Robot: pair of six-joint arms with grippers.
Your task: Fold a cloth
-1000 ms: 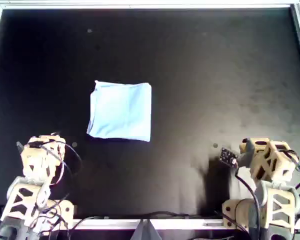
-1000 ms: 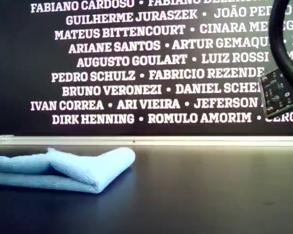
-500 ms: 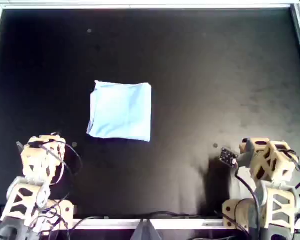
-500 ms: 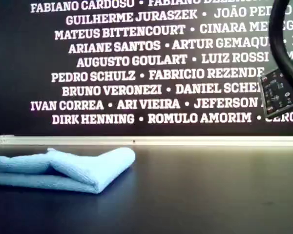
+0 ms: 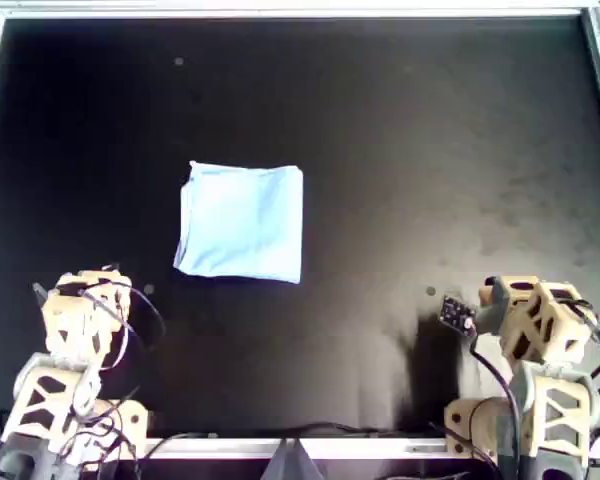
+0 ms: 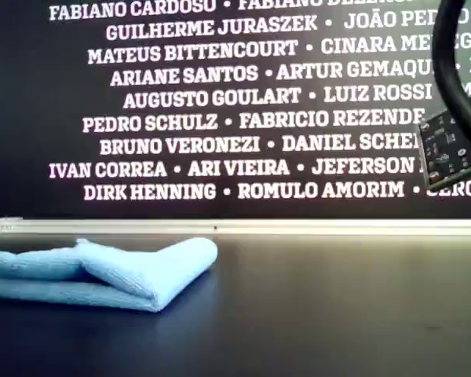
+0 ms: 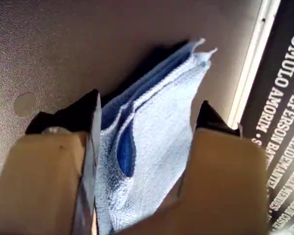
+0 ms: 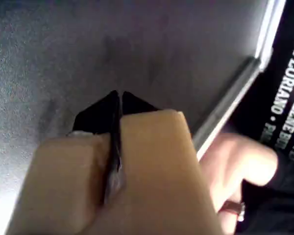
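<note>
The cloth (image 5: 241,222) is showing as soft, matt light-blue fabric with a fine nubby weave, its folded layers lying thick and fluffy. The table (image 5: 430,150) is looking matt black and faintly speckled, edged by a pale metal rail (image 6: 298,226). The grippers' bodies are looking like smooth tan plastic, with black fingertips (image 7: 90,110).

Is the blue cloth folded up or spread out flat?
Folded. The cloth shows stacked layers with a rounded fold in the exterior view, and from overhead it is a small, neat square.
</note>
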